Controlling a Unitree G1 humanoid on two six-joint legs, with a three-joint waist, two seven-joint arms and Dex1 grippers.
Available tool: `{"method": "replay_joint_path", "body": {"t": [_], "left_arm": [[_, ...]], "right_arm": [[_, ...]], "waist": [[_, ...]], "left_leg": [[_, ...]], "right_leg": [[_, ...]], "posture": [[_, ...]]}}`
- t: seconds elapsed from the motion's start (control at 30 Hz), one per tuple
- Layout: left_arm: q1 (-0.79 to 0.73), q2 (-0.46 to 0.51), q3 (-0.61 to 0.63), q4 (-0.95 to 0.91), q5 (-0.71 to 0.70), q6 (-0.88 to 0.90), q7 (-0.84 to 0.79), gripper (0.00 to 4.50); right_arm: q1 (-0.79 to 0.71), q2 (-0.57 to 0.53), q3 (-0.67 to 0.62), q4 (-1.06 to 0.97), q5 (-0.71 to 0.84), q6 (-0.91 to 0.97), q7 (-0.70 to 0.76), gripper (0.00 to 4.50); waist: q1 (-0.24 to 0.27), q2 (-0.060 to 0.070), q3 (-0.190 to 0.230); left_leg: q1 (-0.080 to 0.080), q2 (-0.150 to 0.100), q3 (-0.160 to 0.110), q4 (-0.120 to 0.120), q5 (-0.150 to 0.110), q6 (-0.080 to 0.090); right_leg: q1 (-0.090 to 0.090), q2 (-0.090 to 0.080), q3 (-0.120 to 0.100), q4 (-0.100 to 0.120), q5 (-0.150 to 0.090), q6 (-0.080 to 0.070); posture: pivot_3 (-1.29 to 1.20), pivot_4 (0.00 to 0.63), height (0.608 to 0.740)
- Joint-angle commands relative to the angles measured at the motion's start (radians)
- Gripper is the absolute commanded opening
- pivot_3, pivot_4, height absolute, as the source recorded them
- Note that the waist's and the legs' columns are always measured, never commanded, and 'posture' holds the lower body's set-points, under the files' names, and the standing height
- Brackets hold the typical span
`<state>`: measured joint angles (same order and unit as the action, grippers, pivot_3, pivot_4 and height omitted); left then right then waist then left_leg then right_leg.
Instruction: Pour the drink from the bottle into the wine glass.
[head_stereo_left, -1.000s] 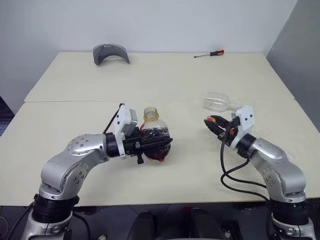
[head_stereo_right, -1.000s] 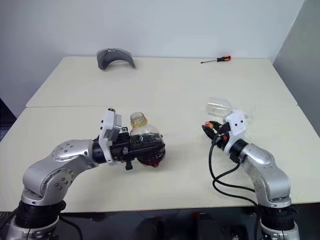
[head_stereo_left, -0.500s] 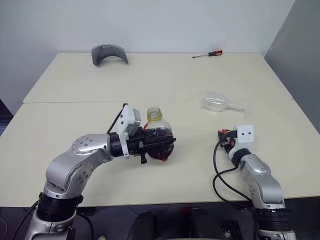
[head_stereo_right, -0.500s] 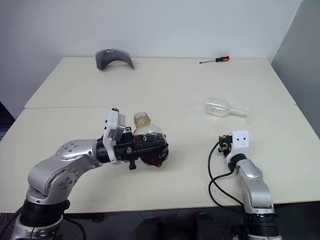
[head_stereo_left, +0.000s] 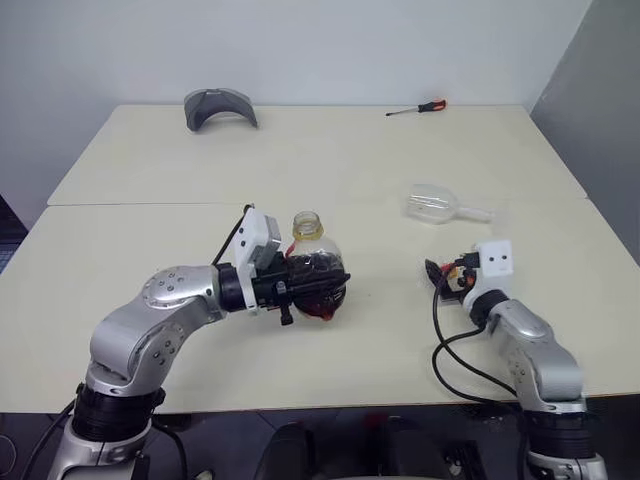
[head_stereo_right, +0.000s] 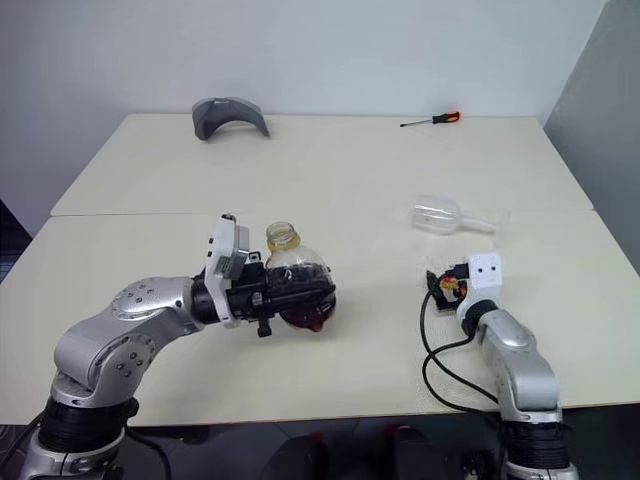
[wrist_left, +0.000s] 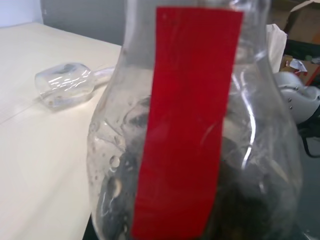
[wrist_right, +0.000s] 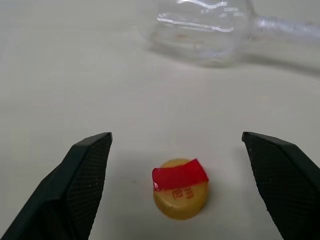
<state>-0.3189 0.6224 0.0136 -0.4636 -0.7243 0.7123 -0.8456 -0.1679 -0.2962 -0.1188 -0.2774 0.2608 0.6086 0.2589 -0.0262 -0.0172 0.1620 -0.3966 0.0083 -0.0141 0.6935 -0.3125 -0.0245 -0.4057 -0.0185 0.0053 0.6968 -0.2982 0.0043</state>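
My left gripper (head_stereo_left: 322, 290) is shut on the bottle (head_stereo_left: 312, 262), gripping its round body from the left. The bottle stands about upright near the table's middle, its mouth uncapped. The dark drink (head_stereo_right: 305, 318) sits in its lower part. A red strip runs down the bottle (wrist_left: 185, 125) in the left wrist view. The wine glass (head_stereo_left: 438, 202) lies on its side at the right, beyond my right gripper (wrist_right: 176, 136). That gripper is open and low over the table. The yellow-and-red cap (wrist_right: 181, 196) rests on the table between its fingers, touching neither.
A grey curved piece (head_stereo_left: 220, 104) lies at the table's back left and a red-handled screwdriver (head_stereo_left: 417, 107) at the back right. A seam crosses the table (head_stereo_left: 150, 204) behind the bottle. The table's right edge is close to the right arm.
My right gripper has sunk to the table and opened, leaving the cap on the surface. The left gripper and bottle have kept still.
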Motion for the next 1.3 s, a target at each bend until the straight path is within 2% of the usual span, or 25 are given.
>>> {"method": "replay_joint_path", "body": {"t": [0.03,0.17,0.27,0.4,0.47,0.6,0.73,1.07,1.3], "left_arm": [[0.008,0.004,0.056,-0.020,0.007,-0.025,0.040,1.29],[0.040,-0.086,0.102,-0.010,0.074,-0.055,0.229,1.29],[0.053,-0.111,0.113,-0.003,0.122,-0.076,0.290,1.29],[0.037,-0.155,0.174,0.112,0.249,-0.162,0.453,1.29],[0.033,-0.176,0.201,0.156,0.287,-0.199,0.505,1.29],[0.030,-0.191,0.260,0.228,0.384,-0.283,0.618,1.29],[-0.018,-0.192,0.345,0.350,0.382,-0.345,0.664,1.29],[-0.136,-0.153,0.353,0.582,0.392,-0.475,0.561,1.29],[-0.212,-0.200,0.320,0.782,0.432,-0.591,0.549,1.29]], "right_arm": [[-0.052,-0.048,-0.035,-0.122,0.136,0.047,0.122,4.50],[-0.192,-0.128,-0.002,-0.158,0.358,0.084,0.402,4.50],[-0.243,-0.153,0.023,-0.142,0.428,0.083,0.505,4.50],[-0.365,-0.119,0.086,-0.085,0.489,0.065,0.609,4.50],[-0.407,-0.093,0.117,-0.057,0.478,0.055,0.610,4.50],[-0.503,0.041,0.171,0.014,0.445,0.027,0.532,4.50],[-0.530,0.094,0.249,0.072,0.344,-0.053,0.523,4.50],[-0.541,0.128,0.314,0.162,0.181,-0.168,0.489,4.50],[-0.526,0.148,0.308,0.166,0.151,-0.166,0.454,4.50]], "waist": [[0.000,0.000,0.000],[-0.003,0.000,0.000],[-0.002,0.000,0.000],[0.000,0.000,0.000],[0.000,0.000,0.000],[-0.003,0.000,0.000],[0.003,-0.001,0.000],[0.008,-0.003,-0.001],[0.006,-0.003,-0.001]], "left_leg": [[0.000,0.000,0.000,0.000,0.000,0.000],[0.001,0.000,0.000,0.000,-0.002,0.003],[0.000,0.000,-0.003,0.000,-0.002,0.003],[-0.001,0.000,-0.002,0.001,-0.002,0.003],[0.000,0.000,-0.002,0.002,-0.002,0.003],[-0.001,0.000,-0.003,0.001,-0.002,0.003],[-0.003,0.000,-0.003,0.002,0.000,0.000],[-0.003,-0.001,-0.005,0.002,0.000,-0.001],[-0.003,-0.001,-0.006,0.002,0.001,-0.001]], "right_leg": [[0.000,0.000,0.000,0.000,0.000,0.000],[0.000,0.000,0.000,0.000,0.000,0.000],[0.000,0.001,-0.002,-0.001,0.000,0.000],[0.000,0.000,-0.001,0.000,0.000,0.000],[0.000,0.000,-0.002,0.000,0.000,0.000],[-0.001,0.000,-0.003,0.000,0.000,0.000],[-0.001,-0.002,-0.004,0.000,0.000,0.000],[-0.001,-0.003,-0.007,0.000,0.000,0.000],[-0.001,-0.003,-0.009,0.000,0.000,0.000]], "posture": [[0.00,0.150,0.740],[0.00,0.150,0.740],[0.00,0.150,0.740],[0.00,0.150,0.740],[0.00,0.150,0.740],[0.00,0.150,0.740],[0.00,0.150,0.740],[0.00,0.150,0.740],[0.00,0.150,0.740]]}}
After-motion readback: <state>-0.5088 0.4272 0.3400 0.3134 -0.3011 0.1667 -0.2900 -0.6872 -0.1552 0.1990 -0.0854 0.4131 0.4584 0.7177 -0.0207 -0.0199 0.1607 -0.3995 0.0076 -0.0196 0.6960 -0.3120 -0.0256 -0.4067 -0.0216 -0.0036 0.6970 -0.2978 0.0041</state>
